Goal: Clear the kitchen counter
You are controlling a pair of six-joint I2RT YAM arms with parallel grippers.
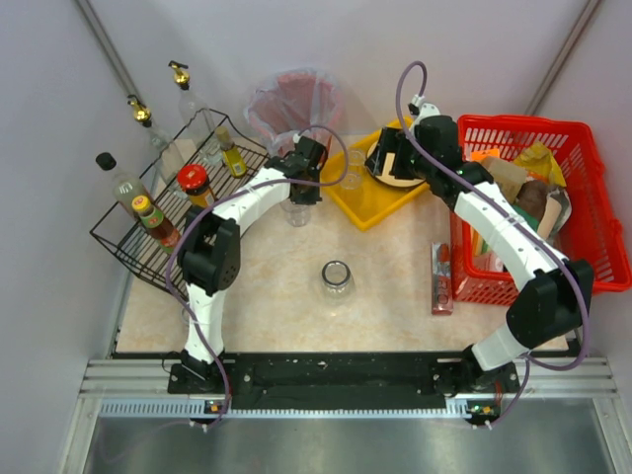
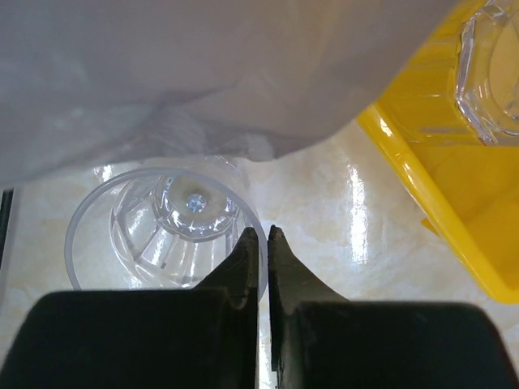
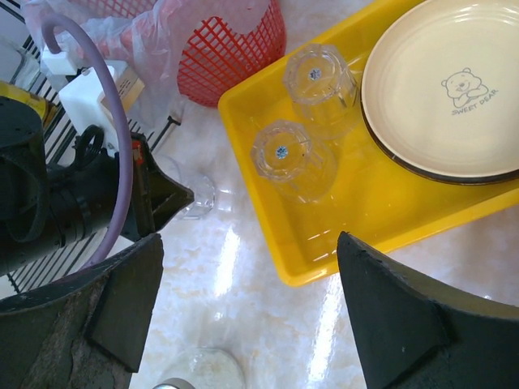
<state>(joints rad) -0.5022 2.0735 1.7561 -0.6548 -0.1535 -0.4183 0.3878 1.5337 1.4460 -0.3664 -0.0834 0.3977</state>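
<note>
- Left gripper (image 2: 261, 235) is clamped tight, pinching the rim wall of an upright clear glass (image 2: 162, 219).
- That glass stands on the marble bench (image 1: 395, 281), just beside the yellow tray (image 3: 365, 219).
- Right gripper (image 3: 250, 243) hangs spread wide above the tray's corner, holding nothing.
- The bench runs between wire rack (image 1: 126, 259) and red basket (image 1: 602, 237).

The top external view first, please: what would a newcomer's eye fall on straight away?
Most striking is the bright yellow tray at the back of the kitchen counter, holding a cream plate and two clear tumblers. Right of it stands a red basket crammed with packets. The left claw is pinched shut on the wall of a clear glass beside the tray.
</note>
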